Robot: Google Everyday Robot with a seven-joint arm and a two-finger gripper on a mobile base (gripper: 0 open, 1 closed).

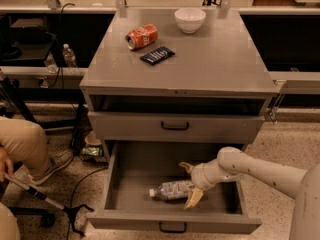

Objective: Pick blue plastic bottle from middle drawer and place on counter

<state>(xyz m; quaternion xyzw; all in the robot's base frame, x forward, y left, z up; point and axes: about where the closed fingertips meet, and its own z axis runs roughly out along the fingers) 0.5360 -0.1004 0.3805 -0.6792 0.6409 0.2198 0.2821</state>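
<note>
On the table (215,64) a red soda can (141,36), a black packet (157,55) and a white bowl (190,19) sit well away from the arm. In the open drawer (132,166) below, the blue plastic bottle (170,190) lies on its side, long axis left-right, cap pointing left. The gripper (186,185) is at its base end, fingers spread apart, one on either side.

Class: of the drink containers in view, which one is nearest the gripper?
The blue plastic bottle, lying in the open drawer right at the open gripper. The soda can lies up on the counter; another bottle stands far left.
</note>
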